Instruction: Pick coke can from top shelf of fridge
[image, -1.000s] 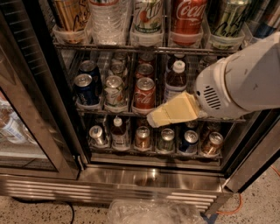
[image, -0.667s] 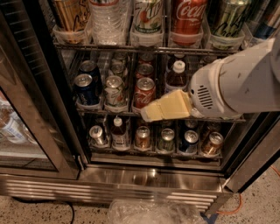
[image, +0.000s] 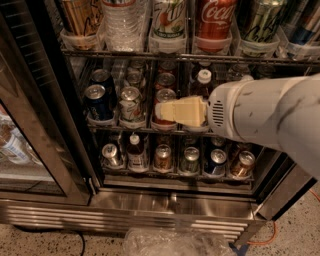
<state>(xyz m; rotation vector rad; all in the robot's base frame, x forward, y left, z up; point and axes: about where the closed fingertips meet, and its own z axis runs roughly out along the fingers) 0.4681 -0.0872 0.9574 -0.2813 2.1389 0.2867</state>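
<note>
The coke can (image: 214, 20), red with white script, stands upright in a clear lane tray on the top shelf (image: 150, 56) of the open fridge (image: 150, 214), right of centre. Its top is cut off by the upper edge of the view. My gripper (image: 162, 111), cream-coloured on a white arm (image: 270, 115), is at the height of the middle rack, below and left of the coke can. It points left in front of a red can (image: 164, 97) on that rack. It holds nothing that I can see.
A green-and-white can (image: 169, 17), a water bottle (image: 120, 22) and other cans share the top shelf. A dark blue can (image: 97, 102) and several cans fill the lower racks. The glass door (image: 25, 145) at left is closed. A plastic bag (image: 175, 242) lies on the floor.
My gripper and arm have moved left and slightly up across the middle rack. The cans have not moved.
</note>
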